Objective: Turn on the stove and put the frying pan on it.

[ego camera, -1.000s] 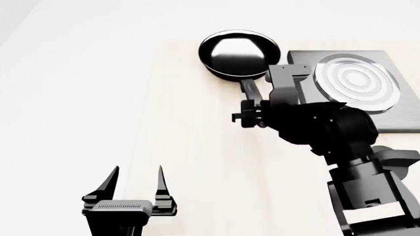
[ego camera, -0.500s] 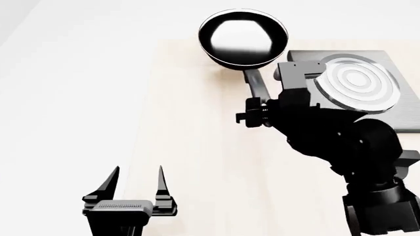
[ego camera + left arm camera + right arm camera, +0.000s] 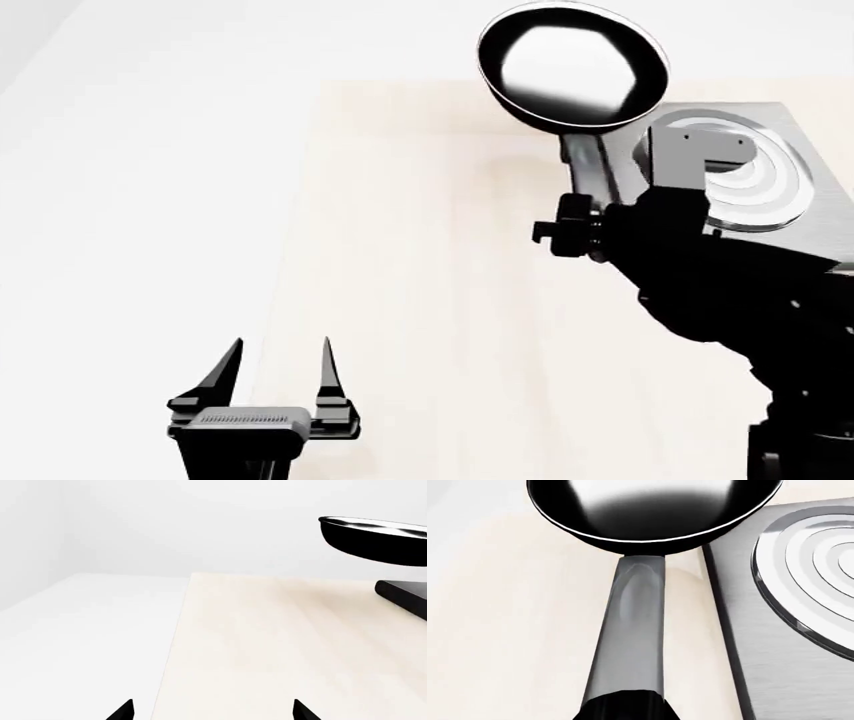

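Your right end effector (image 3: pixel 583 222) is pinching the frying pan (image 3: pixel 574 66) by its handle. Since a second ago the pan has left the desk (image 3: pixel 427 300); it now hangs clear above the desk's far edge and has shifted toward the stove (image 3: pixel 781 130), which sits at the far right corner. The lift is done; the carry over the burner remains. Whether the stove is on, you cannot confirm here. Your left end effector (image 3: pixel 274 365) stays spread and idle at the near left edge.
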Motion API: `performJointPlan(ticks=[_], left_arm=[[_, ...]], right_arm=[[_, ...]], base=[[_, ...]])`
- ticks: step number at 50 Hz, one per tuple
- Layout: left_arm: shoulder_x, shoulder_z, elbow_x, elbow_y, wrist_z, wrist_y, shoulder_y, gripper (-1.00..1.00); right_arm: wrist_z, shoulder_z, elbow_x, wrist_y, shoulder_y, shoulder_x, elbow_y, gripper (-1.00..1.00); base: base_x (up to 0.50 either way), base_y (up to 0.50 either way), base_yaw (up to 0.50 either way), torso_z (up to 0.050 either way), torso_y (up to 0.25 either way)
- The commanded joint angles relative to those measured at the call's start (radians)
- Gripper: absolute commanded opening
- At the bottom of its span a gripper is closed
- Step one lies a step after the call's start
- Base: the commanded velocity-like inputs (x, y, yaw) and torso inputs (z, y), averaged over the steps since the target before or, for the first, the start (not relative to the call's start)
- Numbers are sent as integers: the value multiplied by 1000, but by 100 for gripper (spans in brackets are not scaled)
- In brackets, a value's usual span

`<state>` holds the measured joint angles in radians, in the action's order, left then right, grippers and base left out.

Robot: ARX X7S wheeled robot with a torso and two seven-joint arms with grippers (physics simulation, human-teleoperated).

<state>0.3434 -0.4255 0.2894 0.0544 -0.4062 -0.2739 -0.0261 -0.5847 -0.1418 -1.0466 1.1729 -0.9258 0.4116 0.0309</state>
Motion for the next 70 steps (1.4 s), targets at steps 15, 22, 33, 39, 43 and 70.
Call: performJointPlan(ticks=[15, 22, 33, 39, 43, 70], left_arm=[[3, -4, 1, 2, -5, -2, 0, 100], [4, -6, 2, 1, -6, -2, 0, 100], [7, -8, 2, 8, -11, 1, 2, 100], [7, -9, 2, 8, -12, 1, 2, 100], [8, -10, 3, 8, -12, 2, 2, 100], [8, -15, 5, -6, -13, -3, -6, 100]], right_arm=[[-154, 244, -105, 79, 81, 117, 103, -100], [-163, 282, -116, 75, 112, 145, 100, -100], [-177, 321, -116, 65, 166, 181, 110, -100], [-172, 330, -106, 49, 186, 193, 101, -100], [-163, 327, -94, 38, 186, 197, 82, -100], [-89, 299, -26, -48, 209, 206, -16, -100]], base=[[0, 0, 0, 0, 3], [0, 0, 0, 0, 1], [0, 0, 0, 1, 3], [0, 0, 0, 0, 2], [0, 0, 0, 2, 2], [0, 0, 0, 0, 2]])
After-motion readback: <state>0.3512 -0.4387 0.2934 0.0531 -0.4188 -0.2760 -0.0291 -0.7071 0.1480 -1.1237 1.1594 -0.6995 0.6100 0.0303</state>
